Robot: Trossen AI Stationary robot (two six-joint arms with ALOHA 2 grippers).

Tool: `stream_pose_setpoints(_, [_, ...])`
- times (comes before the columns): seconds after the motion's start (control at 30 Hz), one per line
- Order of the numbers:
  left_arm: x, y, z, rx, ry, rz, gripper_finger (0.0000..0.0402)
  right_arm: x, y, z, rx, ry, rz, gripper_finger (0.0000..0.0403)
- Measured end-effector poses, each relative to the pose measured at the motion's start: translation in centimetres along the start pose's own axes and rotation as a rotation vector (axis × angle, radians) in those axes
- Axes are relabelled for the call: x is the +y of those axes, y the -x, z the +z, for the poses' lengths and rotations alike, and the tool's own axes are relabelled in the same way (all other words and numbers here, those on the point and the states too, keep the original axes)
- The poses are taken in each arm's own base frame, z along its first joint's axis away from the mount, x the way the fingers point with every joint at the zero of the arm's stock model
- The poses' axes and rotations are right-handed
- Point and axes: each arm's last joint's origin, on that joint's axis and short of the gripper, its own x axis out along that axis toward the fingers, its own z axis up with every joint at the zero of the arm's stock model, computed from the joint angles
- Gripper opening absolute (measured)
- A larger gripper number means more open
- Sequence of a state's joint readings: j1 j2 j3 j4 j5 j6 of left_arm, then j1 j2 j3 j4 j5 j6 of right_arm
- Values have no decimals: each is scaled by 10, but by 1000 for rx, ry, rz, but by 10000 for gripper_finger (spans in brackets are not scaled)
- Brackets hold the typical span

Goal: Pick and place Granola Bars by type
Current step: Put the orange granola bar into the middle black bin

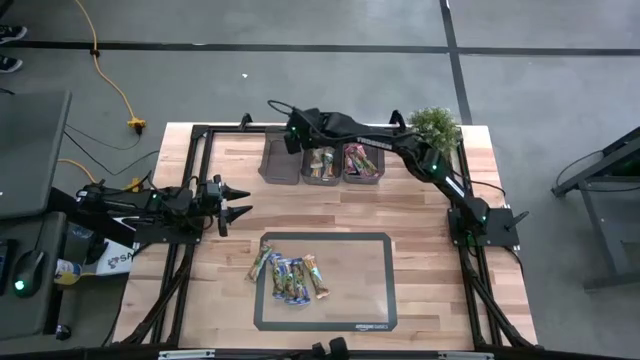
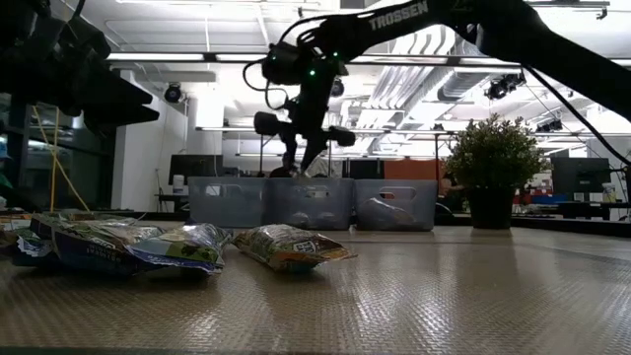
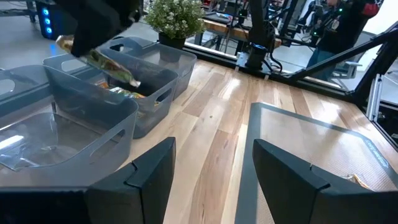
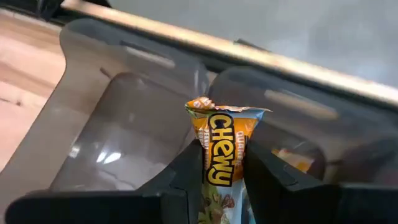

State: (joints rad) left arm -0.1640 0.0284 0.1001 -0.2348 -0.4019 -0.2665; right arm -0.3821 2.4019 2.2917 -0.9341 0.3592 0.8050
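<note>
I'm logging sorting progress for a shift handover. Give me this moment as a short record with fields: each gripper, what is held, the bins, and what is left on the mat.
right gripper: above the bins, shut on a Chewy granola bar
left gripper: open, holding nothing, waiting at the table's left side
left bin: no bars visible
middle bin: holds bars
right bin: holds bars
mat: a cluster of unsorted bars near its left half
plant: beside the right bin
</note>
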Motion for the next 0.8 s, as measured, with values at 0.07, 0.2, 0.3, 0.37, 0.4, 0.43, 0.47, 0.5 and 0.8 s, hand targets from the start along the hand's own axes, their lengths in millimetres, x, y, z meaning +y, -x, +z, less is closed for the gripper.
stream_pose_setpoints(0.07, [0, 0, 0, 0, 0, 0, 211, 2, -2, -3, 4, -17, -3, 89])
stream_pose_setpoints(0.2, [0, 0, 0, 0, 0, 0, 211, 0, -5, -12, -5, -87, -67, 89])
stream_pose_setpoints(0.3, [0, 0, 0, 0, 0, 0, 211, -6, -13, -25, 39, -178, -121, 89])
stream_pose_setpoints(0.37, [0, 0, 0, 0, 0, 0, 211, -6, -19, -33, 66, -218, -125, 89])
stream_pose_setpoints(0.4, [0, 0, 0, 0, 0, -1, 211, -6, -21, -38, 80, -229, -125, 89])
stream_pose_setpoints(0.43, [0, 0, 0, 0, 0, 0, 211, -6, -23, -42, 91, -226, -129, 89])
stream_pose_setpoints(0.47, [0, 0, 0, 0, 0, 0, 211, -5, -25, -47, 98, -219, -132, 89])
stream_pose_setpoints(0.5, [0, 0, 0, 0, 0, 0, 211, -5, -27, -50, 98, -213, -132, 89])
stream_pose_setpoints(0.8, [0, 0, 0, 0, 0, 0, 211, -4, -29, -56, 92, -197, -138, 91])
